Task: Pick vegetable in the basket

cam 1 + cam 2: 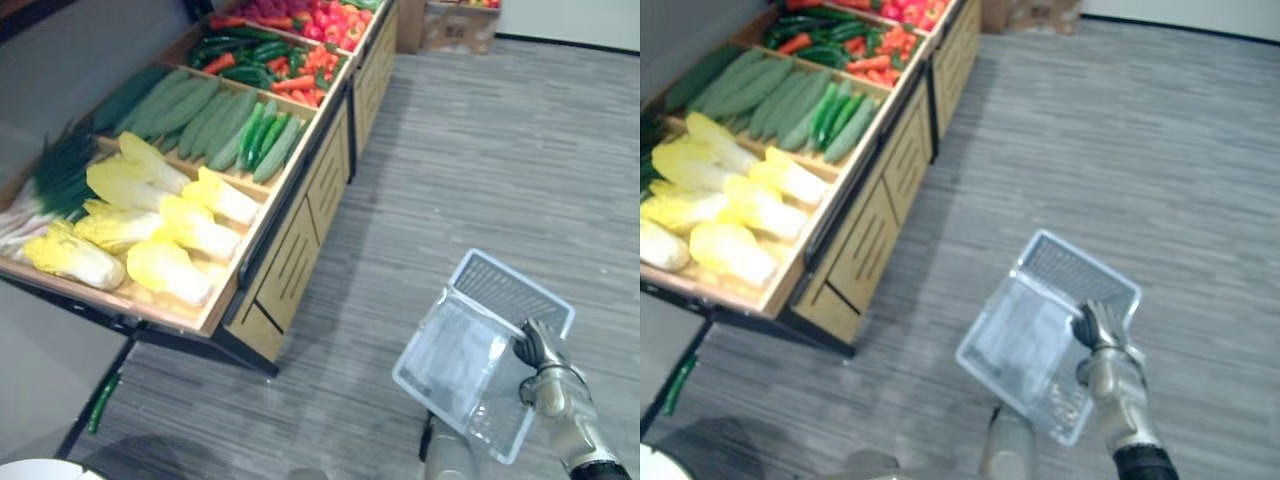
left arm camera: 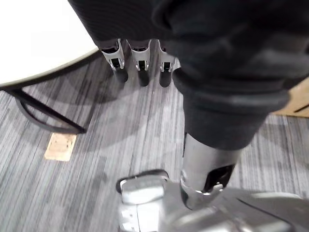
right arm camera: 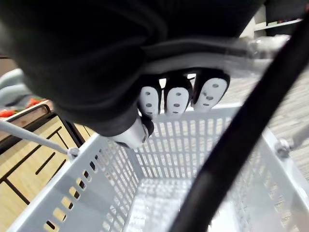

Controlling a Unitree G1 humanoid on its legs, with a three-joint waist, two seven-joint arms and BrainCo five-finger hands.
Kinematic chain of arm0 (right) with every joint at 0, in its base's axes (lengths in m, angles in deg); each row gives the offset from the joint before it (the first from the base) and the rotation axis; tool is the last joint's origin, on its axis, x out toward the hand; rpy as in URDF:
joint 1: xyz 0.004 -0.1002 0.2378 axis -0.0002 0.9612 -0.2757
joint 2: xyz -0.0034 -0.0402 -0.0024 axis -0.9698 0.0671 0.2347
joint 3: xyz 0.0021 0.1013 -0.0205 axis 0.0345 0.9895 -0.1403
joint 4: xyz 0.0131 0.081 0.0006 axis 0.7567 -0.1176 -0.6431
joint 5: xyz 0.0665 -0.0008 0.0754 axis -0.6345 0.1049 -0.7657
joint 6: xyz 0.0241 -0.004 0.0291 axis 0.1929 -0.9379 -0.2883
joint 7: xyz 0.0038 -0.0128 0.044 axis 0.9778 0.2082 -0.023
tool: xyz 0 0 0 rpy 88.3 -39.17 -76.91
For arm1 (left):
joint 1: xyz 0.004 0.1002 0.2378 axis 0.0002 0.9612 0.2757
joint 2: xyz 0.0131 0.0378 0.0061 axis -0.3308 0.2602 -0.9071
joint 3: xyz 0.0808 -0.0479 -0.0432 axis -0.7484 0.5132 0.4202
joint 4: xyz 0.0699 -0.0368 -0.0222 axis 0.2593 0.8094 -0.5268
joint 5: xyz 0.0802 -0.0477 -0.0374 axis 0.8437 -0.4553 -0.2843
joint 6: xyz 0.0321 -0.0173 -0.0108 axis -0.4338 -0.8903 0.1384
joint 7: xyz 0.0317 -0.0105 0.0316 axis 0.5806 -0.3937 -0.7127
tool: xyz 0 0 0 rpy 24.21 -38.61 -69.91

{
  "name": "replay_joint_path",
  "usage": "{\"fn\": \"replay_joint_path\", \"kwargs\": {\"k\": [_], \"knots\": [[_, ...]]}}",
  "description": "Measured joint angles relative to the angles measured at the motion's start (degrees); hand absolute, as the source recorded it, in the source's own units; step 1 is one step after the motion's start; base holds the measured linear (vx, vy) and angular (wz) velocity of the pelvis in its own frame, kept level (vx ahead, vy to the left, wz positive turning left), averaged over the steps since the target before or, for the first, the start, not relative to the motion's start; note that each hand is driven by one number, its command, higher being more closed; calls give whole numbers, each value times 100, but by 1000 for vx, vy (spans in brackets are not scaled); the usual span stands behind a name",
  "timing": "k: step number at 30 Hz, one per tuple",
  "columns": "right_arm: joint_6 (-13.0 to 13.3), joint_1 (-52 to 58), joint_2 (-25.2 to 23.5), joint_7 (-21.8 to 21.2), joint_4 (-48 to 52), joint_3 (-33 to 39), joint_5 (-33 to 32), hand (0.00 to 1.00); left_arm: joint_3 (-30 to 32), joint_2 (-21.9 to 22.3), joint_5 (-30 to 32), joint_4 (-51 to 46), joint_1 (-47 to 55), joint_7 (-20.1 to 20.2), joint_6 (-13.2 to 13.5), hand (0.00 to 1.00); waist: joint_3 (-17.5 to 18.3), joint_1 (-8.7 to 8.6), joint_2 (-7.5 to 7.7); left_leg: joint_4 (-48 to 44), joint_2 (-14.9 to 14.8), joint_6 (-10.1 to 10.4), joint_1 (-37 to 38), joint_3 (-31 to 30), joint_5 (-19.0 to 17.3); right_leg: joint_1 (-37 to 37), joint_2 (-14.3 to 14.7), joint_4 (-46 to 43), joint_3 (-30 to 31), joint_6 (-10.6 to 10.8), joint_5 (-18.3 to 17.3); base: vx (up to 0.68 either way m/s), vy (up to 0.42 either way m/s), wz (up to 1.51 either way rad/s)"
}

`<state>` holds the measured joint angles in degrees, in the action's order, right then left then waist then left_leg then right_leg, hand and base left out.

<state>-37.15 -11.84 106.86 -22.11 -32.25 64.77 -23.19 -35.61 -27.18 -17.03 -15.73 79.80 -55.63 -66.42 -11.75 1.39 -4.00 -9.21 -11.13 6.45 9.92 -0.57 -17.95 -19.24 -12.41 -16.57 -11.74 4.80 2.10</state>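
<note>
A pale grey plastic basket (image 1: 505,285) hangs tilted over the floor at the lower right. My right hand (image 1: 540,350) is shut on its handle. In the right wrist view the fingers (image 3: 176,99) curl over the handle above the mesh walls (image 3: 193,140), and I see only a bare bottom inside. The vegetables lie in a slanted wooden display stand (image 1: 300,240) at the left: yellow napa cabbages (image 1: 165,265), long green cucumbers (image 1: 265,135), pale gourds (image 1: 185,105), scallions (image 1: 60,170), carrots and peppers (image 1: 290,65). My left hand (image 2: 141,67) hangs with straight fingers over the floor.
One green cucumber (image 1: 101,402) lies on the floor beside the stand's near end. A white round table (image 2: 34,38) stands by my left side. A wooden crate (image 1: 455,25) sits at the far back. Grey striped floor (image 1: 500,150) stretches to the right of the stand.
</note>
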Motion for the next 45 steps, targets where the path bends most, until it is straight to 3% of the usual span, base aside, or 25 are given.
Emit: {"fn": "replay_joint_path", "kwargs": {"k": [2,4,8,10,13,14,16,17,20,23,24,26,27,28,29,31,32,34,35,38,39,41,42,43,45], "knots": [[-76,2,0,-3,-15,13,-2,100,144,47,-1,-6,-16,-34,28,0,-17,7,27,-730,-61,-14,-416,-213,423,59,-36,-272,-193,-113,-322,362,-463,56],[-96,19,160,-1,-182,34,-72,100,226,80,-59,-10,32,-53,14,0,-40,-27,31,-2638,-201,-81,-1378,-157,1572,686,-121,-225,-651,-256,-659,343,-423,88],[-122,-23,583,3,-519,28,-122,100,235,150,-119,-66,205,-48,36,0,-62,137,50,-3997,-340,-190,-2319,377,1491,1735,67,512,-1130,-424,-795,297,-281,44],[-62,-260,781,10,-828,25,-122,100,241,199,-237,-94,302,-49,35,0,-69,240,40,-3640,-265,-115,-2556,703,1360,1906,157,739,-1169,-418,-776,282,-113,1],[-60,-547,1120,9,-1285,24,-123,100,385,343,-274,-98,364,-42,62,0,-105,258,-51,-1919,-24,-100,-2506,1089,1410,2119,189,917,-1292,-383,-722,254,47,10],[-66,-575,1258,9,-1382,25,-123,100,412,380,-273,-104,364,-39,72,0,-116,249,-117,-1028,83,-109,-2379,1276,1654,2212,216,978,-1381,-356,-715,286,133,38],[-67,-573,1503,9,-1529,39,-123,100,477,460,-272,-102,367,-34,76,0,-125,187,-337,-33,175,-215,-2254,1686,2793,2411,325,1071,-1621,-151,-781,305,178,66],[-80,-545,1523,16,-1735,141,-125,100,481,454,-267,-112,331,-14,72,0,-130,88,-363,279,267,-446,-2082,2042,2676,2610,296,1137,-1841,-43,-837,285,209,109],[-97,-570,1471,35,-1904,374,-125,100,470,308,-224,-265,223,0,96,0,-219,105,-204,540,568,-444,-2073,2597,2673,2878,128,1459,-2256,177,-773,179,173,84],[-83,-552,1381,58,-2011,545,-124,100,453,333,-210,-204,266,20,18,0,-256,116,-121,479,819,-1063,-1818,2906,2092,3283,-95,1335,-2448,503,-992,149,151,51],[-88,-462,1158,80,-2021,706,-119,100,467,297,-210,-111,308,68,9,0,-202,123,20,363,1039,-1082,-1672,2921,1764,3359,-454,840,-2513,627,-1296,167,105,26],[-63,-442,1041,104,-2147,737,-117,100,397,273,-174,-38,346,104,6,0,-153,41,35,349,1181,-1161,-1552,2901,1591,3158,-865,-148,-2376,715,-1389,198,120,36],[-60,-414,803,124,-2396,867,-126,100,265,179,-74,-45,356,118,21,0,-143,29,114,357,1296,-1175,-1417,2792,1531,2466,-1340,-1818,-1747,685,-1182,188,129,42],[-62,-414,737,126,-2449,905,-130,100,250,148,-62,-51,350,116,23,0,-142,27,153,361,1328,-1193,-1391,2753,1519,2317,-1423,-2145,-1580,675,-1069,248,140,58],[-82,-397,547,132,-2656,951,-202,100,184,34,-60,-64,318,117,20,0,-140,-1,281,429,1421,-1295,-1245,2512,1458,1797,-1554,-3120,-948,628,-434,233,54,70],[-122,-324,332,134,-3020,1189,-256,100,77,-111,-64,-93,232,108,18,0,-158,11,326,535,1422,-1350,-934,2135,1419,1324,-1344,-3985,-342,573,-650,360,41,91],[-184,-200,301,138,-3150,1389,-342,100,61,-120,-74,-118,215,62,36,0,-163,6,328,529,1389,-1366,-786,1863,1391,1187,-1182,-4032,-316,478,-1019,289,-10,112],[-233,-52,302,195,-3152,1738,-461,100,129,-86,-104,-144,205,-49,64,0,-173,-30,338,523,1381,-1298,-647,1572,1385,1066,-1176,-3654,-493,310,-1227,249,-55,107],[-320,-4,305,273,-3198,2026,-479,100,306,-68,-110,-150,177,-100,62,0,-171,-50,347,516,1350,-1227,-580,1304,1331,945,-1149,-2910,-579,291,-1235,281,-117,88],[-356,-44,203,405,-3497,2495,-678,100,582,-57,-183,-151,168,-244,60,0,-167,-45,351,501,1140,-1041,-575,904,1207,938,-745,-792,-268,450,-1090,214,-185,71],[-365,-52,79,417,-3613,2750,-835,100,674,-76,-228,-149,122,-287,59,0,-158,-39,411,476,1042,-882,-582,652,1155,955,-501,237,154,545,-885,245,-318,63],[-372,-23,-19,421,-3690,2978,-1029,100,782,-85,-225,-143,55,-294,59,0,-175,-45,502,445,1007,-702,-591,417,1084,995,-383,1024,505,568,-620,283,-488,82],[-406,33,-127,424,-3864,3299,-1190,100,902,-109,-222,-133,-57,-296,62,0,-193,-77,636,310,1012,-432,-623,79,922,1141,-352,1329,762,623,-71,255,-568,110],[-413,56,-147,423,-3916,3423,-1219,100,936,-68,-222,-129,-82,-294,63,0,-201,-135,676,302,975,-336,-630,-33,866,1154,-326,1215,700,622,127,244,-563,124],[-426,142,-140,446,-4010,3712,-1336,100,1031,192,-217,-121,-86,-292,94,0,-46,-233,227,370,507,-95,-632,-22,999,1131,-48,755,253,416,-107,239,-386,83]]}}
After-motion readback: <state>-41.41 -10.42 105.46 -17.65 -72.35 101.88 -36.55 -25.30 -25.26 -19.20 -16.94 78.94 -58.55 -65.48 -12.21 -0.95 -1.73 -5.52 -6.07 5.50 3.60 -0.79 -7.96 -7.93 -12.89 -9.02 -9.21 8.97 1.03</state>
